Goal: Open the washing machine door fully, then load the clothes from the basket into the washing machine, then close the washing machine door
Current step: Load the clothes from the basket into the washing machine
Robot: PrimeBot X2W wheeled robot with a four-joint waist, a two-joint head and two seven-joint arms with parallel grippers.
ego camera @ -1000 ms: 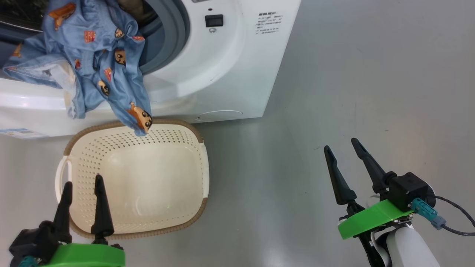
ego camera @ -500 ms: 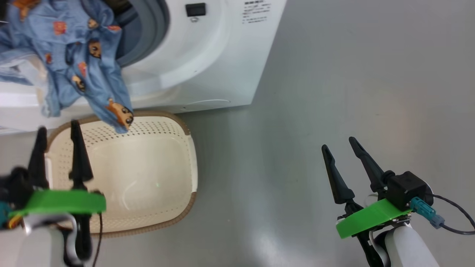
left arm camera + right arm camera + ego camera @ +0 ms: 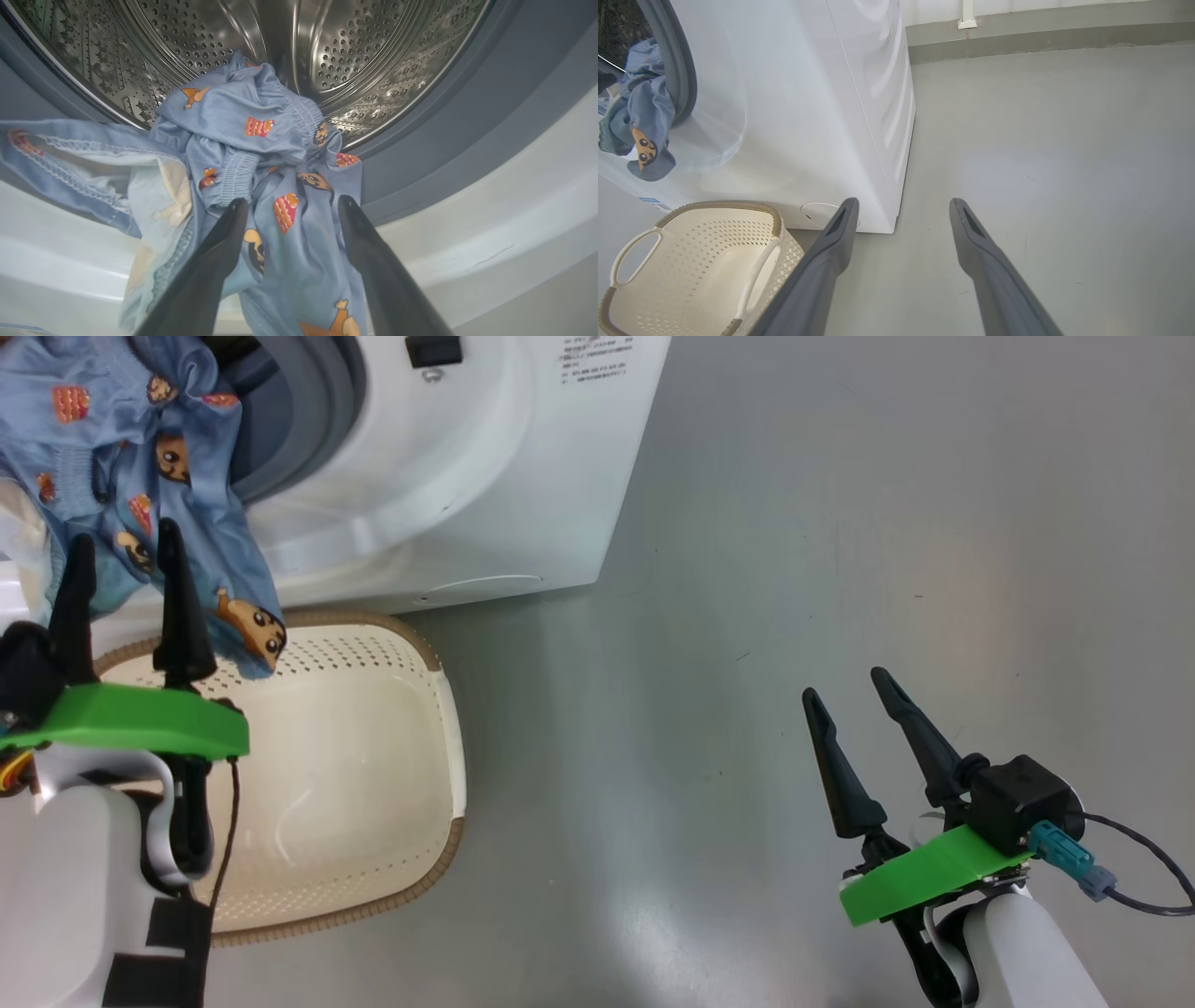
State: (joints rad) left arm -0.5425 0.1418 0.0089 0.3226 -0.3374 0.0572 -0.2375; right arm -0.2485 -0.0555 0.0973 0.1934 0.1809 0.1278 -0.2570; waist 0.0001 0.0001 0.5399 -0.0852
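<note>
Light-blue cartoon-print clothes [image 3: 261, 126] spilling from the white washing machine [image 3: 448, 476], left gripper [image 3: 293, 203] hovering spread-jawed before them, right gripper [image 3: 843, 686] hanging spread-jawed.

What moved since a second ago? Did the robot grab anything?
The left gripper reached forward over the basket to the clothes hanging from the washing machine, open, grabbing nothing yet. The head camera turned too. The right gripper stayed open over the floor; clothes and basket stayed put.
</note>
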